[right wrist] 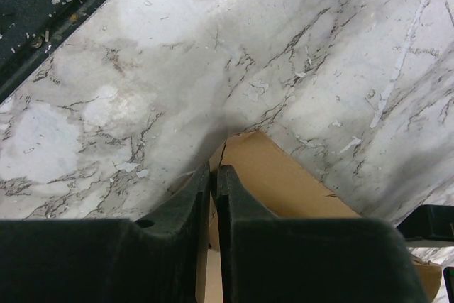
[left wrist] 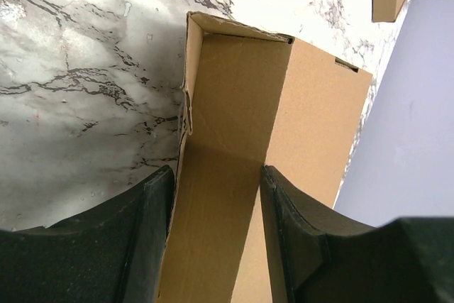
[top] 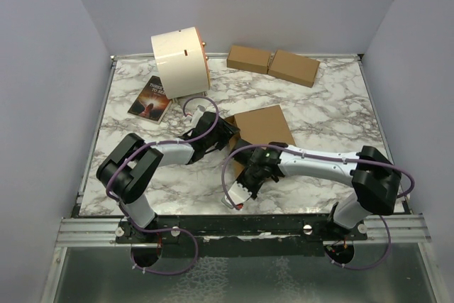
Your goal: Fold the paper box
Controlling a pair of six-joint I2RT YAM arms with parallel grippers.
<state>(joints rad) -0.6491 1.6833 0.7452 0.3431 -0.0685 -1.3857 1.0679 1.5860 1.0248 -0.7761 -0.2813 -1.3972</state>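
Observation:
The paper box (top: 264, 125) is brown cardboard and lies mid-table, partly folded. In the left wrist view it (left wrist: 298, 111) shows a raised side wall and an inner panel. My left gripper (top: 223, 133) is at the box's left side. Its jaws (left wrist: 216, 200) are about half open and closed on the folded side wall, with one finger (left wrist: 152, 235) over the marble. My right gripper (top: 254, 168) is at the box's near corner. It is shut (right wrist: 215, 175) on a thin edge of the box's cardboard (right wrist: 284, 175).
A cream drum (top: 179, 62) lies on its side at the back left with a dark book (top: 150, 98) in front of it. Two small closed brown boxes (top: 248, 57) (top: 294, 67) sit at the back. The table's near rail (right wrist: 42, 12) is close to the right gripper.

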